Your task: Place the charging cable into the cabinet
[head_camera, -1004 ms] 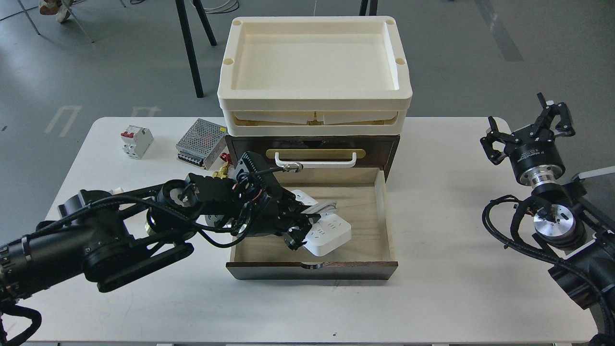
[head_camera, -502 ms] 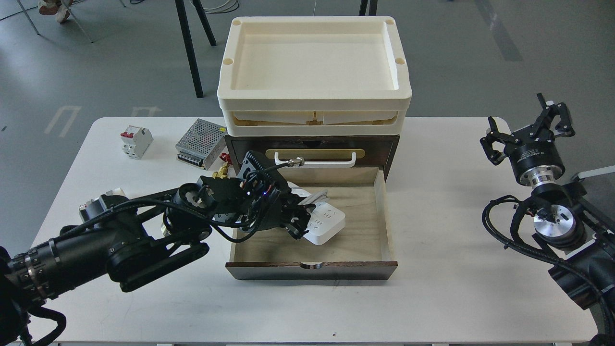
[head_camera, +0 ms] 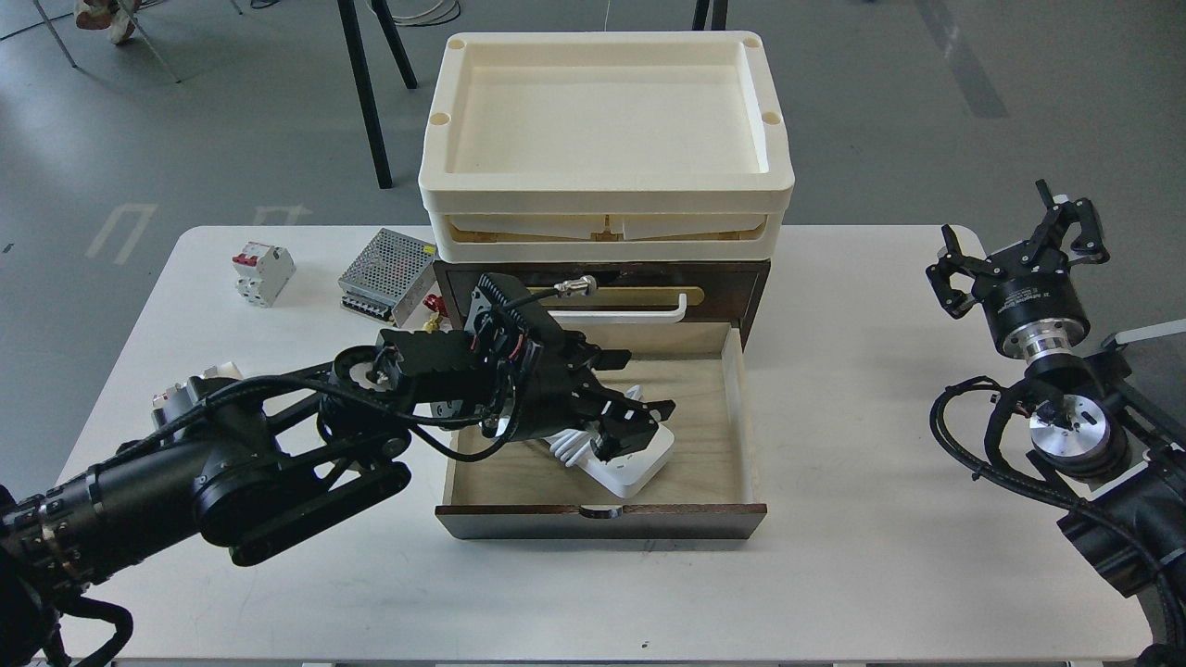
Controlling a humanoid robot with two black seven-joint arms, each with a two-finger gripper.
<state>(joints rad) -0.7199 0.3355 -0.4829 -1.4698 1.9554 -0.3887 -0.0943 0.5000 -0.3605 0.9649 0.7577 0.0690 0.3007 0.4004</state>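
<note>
On the white counter (head_camera: 278,574), at the far left, a small white circuit breaker with red switches (head_camera: 263,271) and a metal mesh-cased power supply box (head_camera: 387,276) are left untouched, well apart from the work; further right, the left gripper (head_camera: 623,408) of the black arm is seen over the pulled-out pale wood drawer (head_camera: 746,435) of the dark brown wooden cabinet (head_camera: 741,278), and a change from half a second ago is noted: the fingers, then closed about the white rectangular power strip with its looped white cord (head_camera: 639,463), are now spread apart above it, and nothing is held; the strip, which was raised and tilted near the drawer's middle, is now found lower, toward the front centre of the drawer, apparently resting on its floor with cord loops bunched at its left side; the placing is therefore judged done, with only withdrawal and perhaps closing of the drawer left; the cream plastic tray (head_camera: 445,176) on top of the cabinet is seen empty; at the far right, the right gripper (head_camera: 1019,245) is held off the counter's edge, unmoved, its fingers parted and empty.
</note>
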